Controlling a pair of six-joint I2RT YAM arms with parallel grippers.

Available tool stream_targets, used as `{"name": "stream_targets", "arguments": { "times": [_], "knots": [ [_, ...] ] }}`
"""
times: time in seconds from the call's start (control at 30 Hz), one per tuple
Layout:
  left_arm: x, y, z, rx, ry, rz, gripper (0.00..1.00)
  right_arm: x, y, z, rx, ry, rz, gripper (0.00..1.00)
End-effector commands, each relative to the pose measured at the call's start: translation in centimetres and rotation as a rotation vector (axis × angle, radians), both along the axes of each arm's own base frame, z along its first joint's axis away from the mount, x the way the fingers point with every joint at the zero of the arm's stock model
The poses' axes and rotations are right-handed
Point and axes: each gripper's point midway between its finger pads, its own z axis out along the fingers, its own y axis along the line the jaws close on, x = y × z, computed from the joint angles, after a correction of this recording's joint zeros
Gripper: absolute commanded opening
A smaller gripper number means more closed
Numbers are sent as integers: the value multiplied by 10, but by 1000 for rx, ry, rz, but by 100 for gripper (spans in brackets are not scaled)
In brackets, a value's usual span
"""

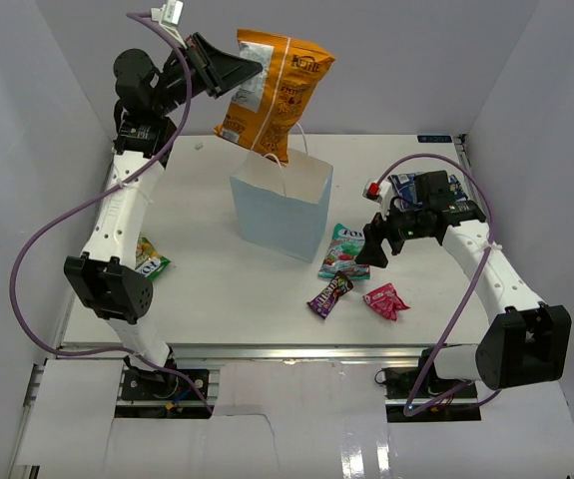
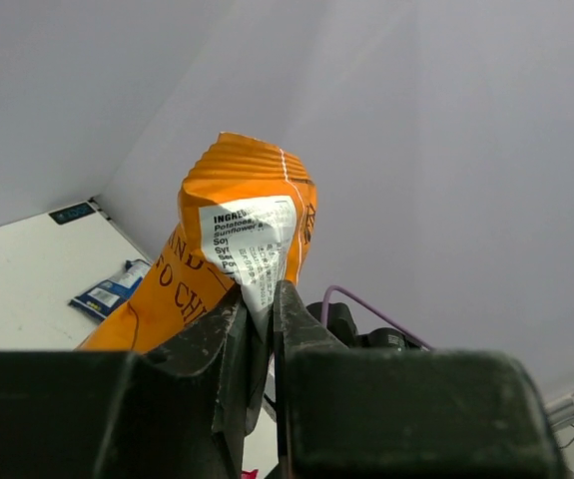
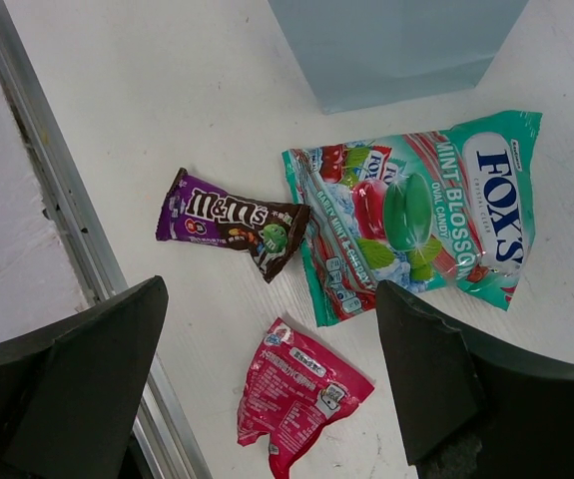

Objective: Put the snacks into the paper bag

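Left gripper (image 2: 262,314) pressed shut on the side of the orange chip bag (image 1: 272,95). It hangs high and tilted above the paper bag (image 1: 282,205), its lower corner apparently just over the far rim of the open mouth

Right gripper (image 1: 374,247) spread wide, holding nothing, hovering over the teal packet (image 3: 416,210), purple packet (image 3: 232,222) and pink packet (image 3: 296,394), which lie on the table (image 1: 217,289) near the paper bag

Step in hand, as I read it: lower the chip bag in

Judgement: let it hang plumb first, centre the low corner over the mouth, descend until the walls enclose most of it, then release. Paper bag stands unsupported and looks light; a sideways snag on the rim could tip it
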Motion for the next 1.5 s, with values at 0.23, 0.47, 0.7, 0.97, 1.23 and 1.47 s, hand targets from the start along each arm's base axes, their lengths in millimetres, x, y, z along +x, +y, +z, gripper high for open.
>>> {"name": "stream_targets", "arguments": {
  "times": [0.23,0.47,0.7,0.97,1.23,1.47],
  "knots": [
    [-20,-51,-17,0,-5,-74,0,2,-4,11,12,-27,-15,90],
    [-20,-54,-58,8,52,-95,0,1,-6,11,13,-31,-22,90],
    [-17,-58,-91,16,100,-121,49,1,-7,13,15,-35,-22,90],
    [-26,-51,-59,16,-2,-103,69,2,-6,14,21,-29,-28,90],
    [-18,-7,-59,124,-15,78,81,2,-5,10,30,6,-37,90],
    [-18,54,-72,313,-11,435,82,41,-27,-11,-46,82,-404,90]
  ]
}}
